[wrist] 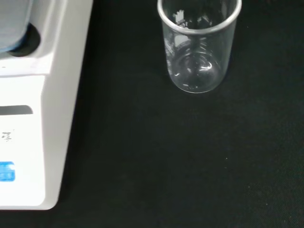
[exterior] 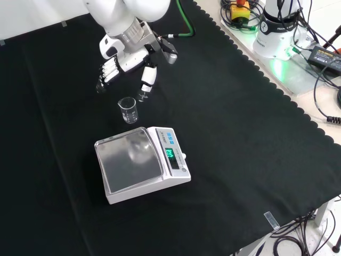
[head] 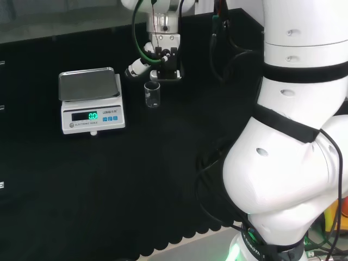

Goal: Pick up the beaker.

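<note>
Scale (exterior: 139,165) nearest; upright beaker (exterior: 128,110) beyond; hand (exterior: 123,68) above, fingers relaxed.

The small clear glass beaker (exterior: 128,110) is colourless, with faint white graduation marks. The black-and-white robot hand (exterior: 123,66) has white fingers (exterior: 108,70) with black segments. The white digital scale (exterior: 143,162) carries a silvery-grey steel pan, a glowing green display and blue buttons. The counter (exterior: 240,133) wears plain black cloth with a scalloped edge. A green cable (exterior: 185,24) trails from the white arm (head: 296,141).
</note>
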